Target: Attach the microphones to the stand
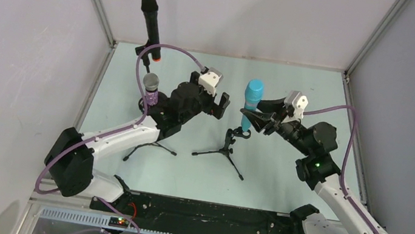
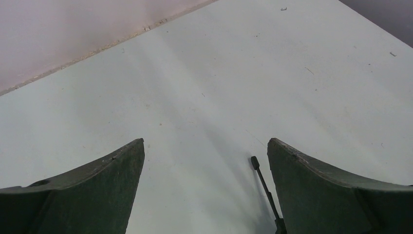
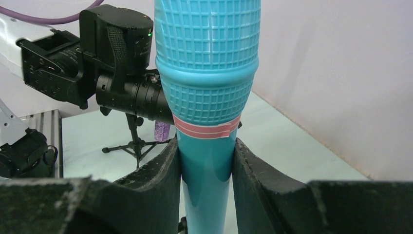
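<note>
Your right gripper is clamped on the neck of the light blue microphone, one finger on each side, just under the pink tape band. It holds the microphone upright directly above the middle tripod stand. The microphone's lower end meets the stand's clip, but you cannot tell from these views whether it is fully seated.

Your left gripper hangs just left of that stand, jaws spread wide and holding nothing. Below it are only the bare table and one tripod leg.

Further left of the stand, the purple glitter microphone stands upright with its silver head on top. Behind and left of the stand, the black microphone with the orange ring rises highest. Both look mounted already, so this seems to be the last one.

The step in hand is seating the blue microphone. Next, press it straight down along its own axis. Then open the fingers and back away level, since a sideways tug would likely tip the light tripod.

No brand, label or writing is legible on anything; the pink band looks blank.
</note>
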Motion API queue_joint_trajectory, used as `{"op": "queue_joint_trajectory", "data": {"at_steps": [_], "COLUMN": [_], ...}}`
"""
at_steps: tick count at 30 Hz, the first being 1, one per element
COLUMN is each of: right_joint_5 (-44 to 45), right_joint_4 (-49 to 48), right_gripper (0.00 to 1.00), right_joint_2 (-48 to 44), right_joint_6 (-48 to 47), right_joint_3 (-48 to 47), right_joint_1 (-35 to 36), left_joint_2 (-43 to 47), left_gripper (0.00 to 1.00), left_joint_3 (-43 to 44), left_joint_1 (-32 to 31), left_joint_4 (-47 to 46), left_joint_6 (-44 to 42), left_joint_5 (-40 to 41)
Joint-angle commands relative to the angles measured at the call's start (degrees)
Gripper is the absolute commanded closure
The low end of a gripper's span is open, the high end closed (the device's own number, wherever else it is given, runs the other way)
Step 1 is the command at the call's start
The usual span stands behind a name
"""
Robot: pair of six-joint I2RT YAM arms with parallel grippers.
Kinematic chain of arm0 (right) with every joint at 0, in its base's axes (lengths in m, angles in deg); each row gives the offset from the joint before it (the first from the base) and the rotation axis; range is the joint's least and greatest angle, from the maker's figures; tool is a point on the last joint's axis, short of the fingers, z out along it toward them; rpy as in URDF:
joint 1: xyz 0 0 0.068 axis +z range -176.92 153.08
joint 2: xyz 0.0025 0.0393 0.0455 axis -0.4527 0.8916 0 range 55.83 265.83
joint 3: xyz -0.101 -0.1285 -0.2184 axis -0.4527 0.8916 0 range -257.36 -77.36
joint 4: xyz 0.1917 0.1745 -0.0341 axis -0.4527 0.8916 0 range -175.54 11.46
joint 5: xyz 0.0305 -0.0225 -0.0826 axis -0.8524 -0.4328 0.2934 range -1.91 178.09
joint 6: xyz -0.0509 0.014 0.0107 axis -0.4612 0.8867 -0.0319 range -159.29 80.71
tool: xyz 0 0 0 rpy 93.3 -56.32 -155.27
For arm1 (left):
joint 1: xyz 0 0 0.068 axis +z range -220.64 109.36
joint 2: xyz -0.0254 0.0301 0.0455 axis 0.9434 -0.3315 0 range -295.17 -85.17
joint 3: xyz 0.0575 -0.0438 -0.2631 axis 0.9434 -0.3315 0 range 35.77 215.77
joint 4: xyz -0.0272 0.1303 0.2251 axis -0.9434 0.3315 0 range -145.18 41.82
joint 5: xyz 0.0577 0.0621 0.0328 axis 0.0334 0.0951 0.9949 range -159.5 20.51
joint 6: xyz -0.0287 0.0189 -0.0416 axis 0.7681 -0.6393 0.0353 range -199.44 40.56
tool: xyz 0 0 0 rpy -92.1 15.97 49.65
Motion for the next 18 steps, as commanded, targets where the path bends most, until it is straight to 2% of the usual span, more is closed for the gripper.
{"op": "queue_joint_trajectory", "data": {"at_steps": [1,18], "right_joint_5": [1.2,2.7], "right_joint_4": [-2.3,-0.2], "right_gripper": [1.00,1.00], "right_joint_2": [-1.5,-0.6], "right_joint_6": [0.8,-0.9], "right_joint_3": [0.7,1.7], "right_joint_1": [0.3,0.2], "left_joint_2": [-0.8,-1.6], "left_gripper": [0.00,0.00], "left_joint_3": [0.3,0.4], "left_joint_1": [-0.3,-0.2], "left_joint_4": [-1.6,-1.6], "left_joint_6": [0.5,1.0], "left_joint_5": [-1.2,-1.7]}}
